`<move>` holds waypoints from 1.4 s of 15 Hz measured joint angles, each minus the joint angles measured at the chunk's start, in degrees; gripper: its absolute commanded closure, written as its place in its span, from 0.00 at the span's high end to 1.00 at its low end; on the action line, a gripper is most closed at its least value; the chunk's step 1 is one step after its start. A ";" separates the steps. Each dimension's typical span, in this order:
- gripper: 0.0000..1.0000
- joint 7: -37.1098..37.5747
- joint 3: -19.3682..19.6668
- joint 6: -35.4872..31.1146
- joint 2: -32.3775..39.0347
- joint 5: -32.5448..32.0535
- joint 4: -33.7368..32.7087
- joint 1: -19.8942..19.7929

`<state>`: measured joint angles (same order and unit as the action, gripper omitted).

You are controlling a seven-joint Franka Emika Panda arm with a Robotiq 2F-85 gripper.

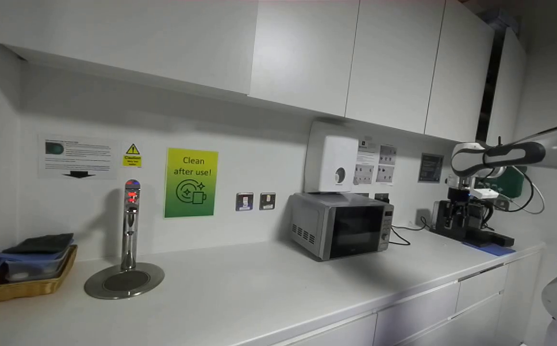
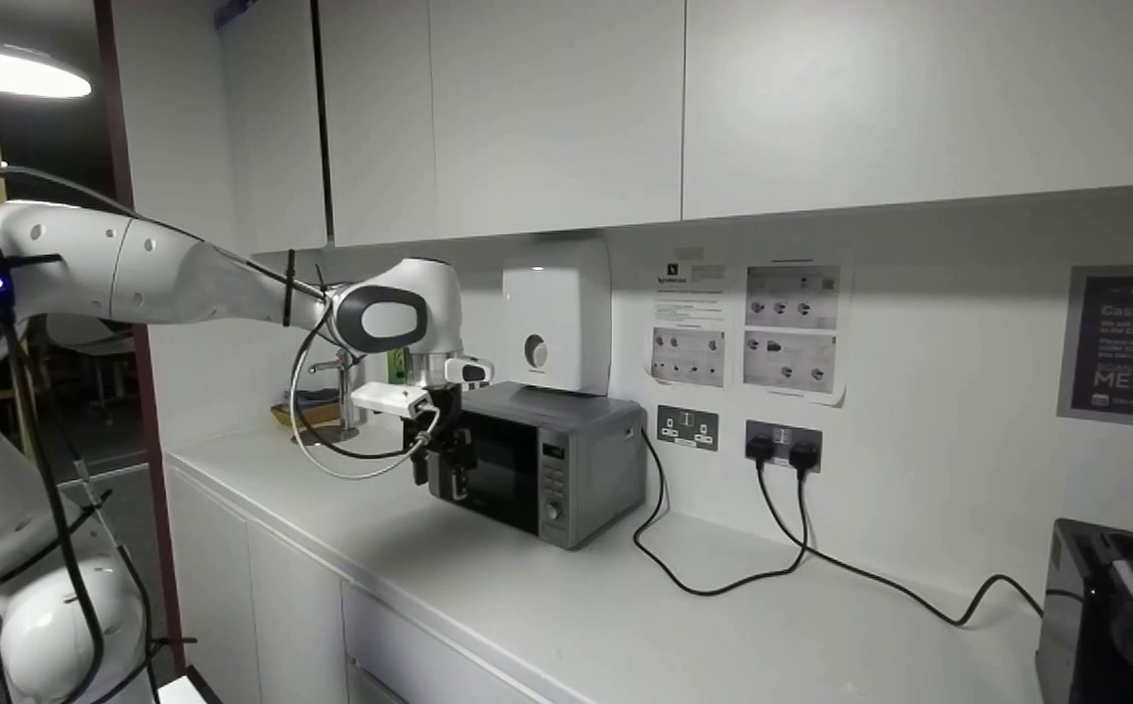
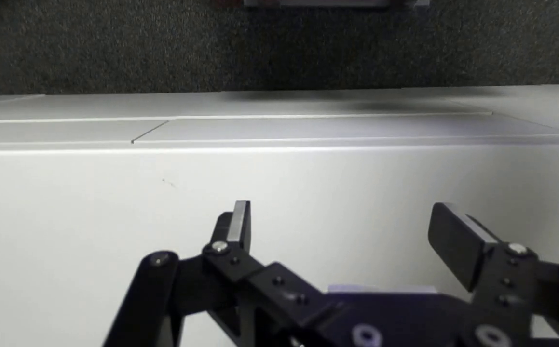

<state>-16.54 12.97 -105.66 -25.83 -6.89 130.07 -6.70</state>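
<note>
Two black fingers [image 3: 238, 221] of the gripper [image 3: 341, 221] stand wide apart, their flat, squared pads edged with a pale grey strip and their links studded with round, shiny screw heads. Between them shows the smooth white counter [image 3: 318, 178], over which the gripper hangs, fingers down. A faint scuff marks the surface, which ends in a crisp straight edge; below it come flat drawer fronts [image 3: 308, 127] with thin seams, then dark, grainy carpet [image 3: 115, 48].

The microwave [image 2: 556, 460], a silver-grey box with a dark glassy door, sits on the counter near the wall. In an exterior view the gripper crosses in front of that door; how wide the gap is cannot be told. Just above the microwave, a white dispenser [image 2: 558, 323] with softly rounded corners and a round window is fixed to the wall. A thin black cable [image 2: 708, 593] curves over the counter to a socket plate [image 2: 783, 430]. Farther along stands a boxy black-and-grey machine [image 2: 1094, 606].

On the microwave's other side, a slender chrome tap [image 1: 129, 240] rises from a round steel plate [image 1: 93, 287], beside a woven wicker basket [image 1: 23, 290] holding a clear plastic tub [image 1: 28, 271] and dark cloth [image 1: 40, 243].
</note>
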 measured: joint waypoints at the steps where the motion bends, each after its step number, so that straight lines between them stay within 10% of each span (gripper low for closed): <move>1: 1.00 -0.34 0.01 -1.53 0.48 0.00 0.00 0.00; 21: 1.00 -4.08 -0.23 -9.32 4.14 0.13 -0.01 0.14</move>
<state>-20.62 12.74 -114.97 -21.69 -6.76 130.06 -6.56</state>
